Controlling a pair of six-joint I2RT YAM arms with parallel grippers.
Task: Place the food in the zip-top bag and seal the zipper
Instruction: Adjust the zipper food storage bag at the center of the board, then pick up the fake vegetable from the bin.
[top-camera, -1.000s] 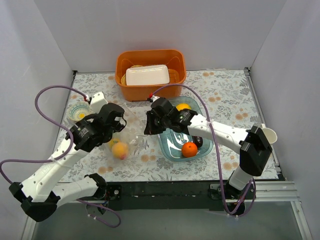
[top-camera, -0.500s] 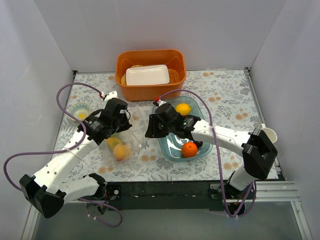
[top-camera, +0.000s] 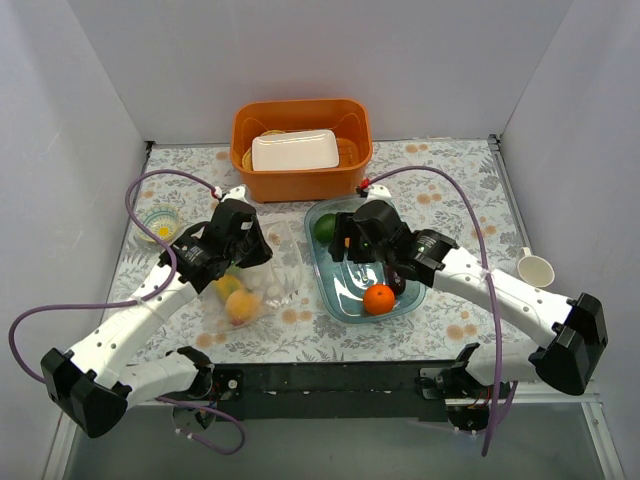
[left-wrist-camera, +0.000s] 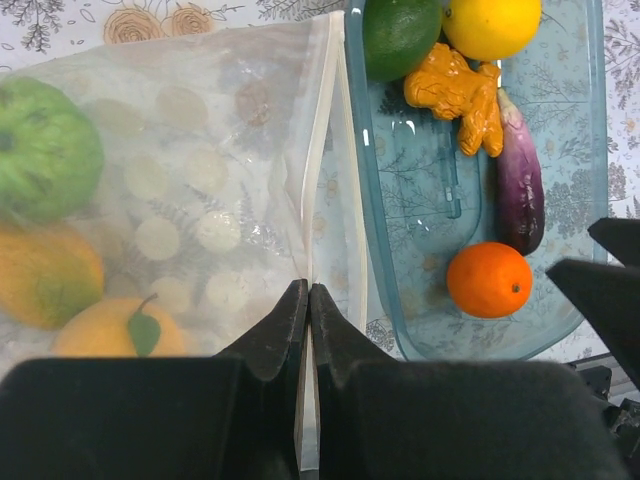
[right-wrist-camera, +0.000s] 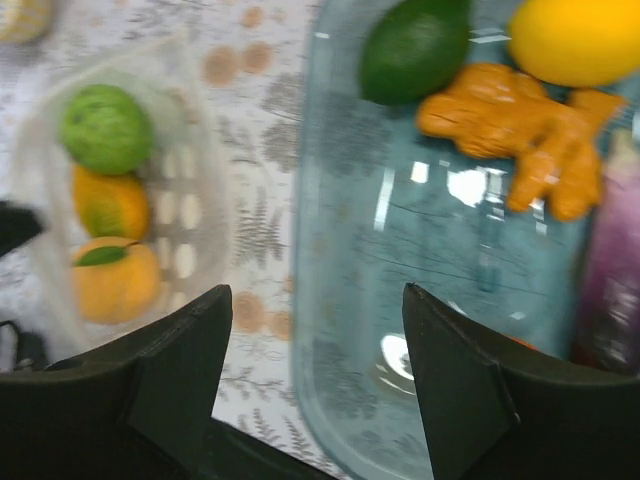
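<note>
Food is sitting in two places right now: a green one (left-wrist-camera: 45, 150), a yellow-green mango (left-wrist-camera: 45, 275) and a leafed yellow citrus (left-wrist-camera: 125, 330) are lying inside the zip-top bag (left-wrist-camera: 200, 200) on the tabletop (top-camera: 450, 180), and five more pieces are lying in the blue tray (left-wrist-camera: 420, 230) just beside the bag's mouth. The left pincer (left-wrist-camera: 308, 298) is clamping tight on the zipper (left-wrist-camera: 318, 150), pinning the whitish strip near its middle. The right pincer (right-wrist-camera: 312, 300) is hovering over the tray, jaws standing wide with nothing between them. I'm calling this the loading step, part-way through, with sealing not yet begun. The next move is looking like a drop onto one tray piece, and the orange (left-wrist-camera: 490, 280) is offering bare floor on one side (though the eggplant (left-wrist-camera: 520, 190) is lying just beside it). The green fruit (left-wrist-camera: 400, 35), the lemon (left-wrist-camera: 490, 25) and the ginger-shaped piece (left-wrist-camera: 460, 95) are crowding the far end, touching one another near the rim, so fingers are getting little room there. Tray wall and bag mouth are running side by side, so the carry is looking short, but the mouth is gaping only narrowly.
</note>
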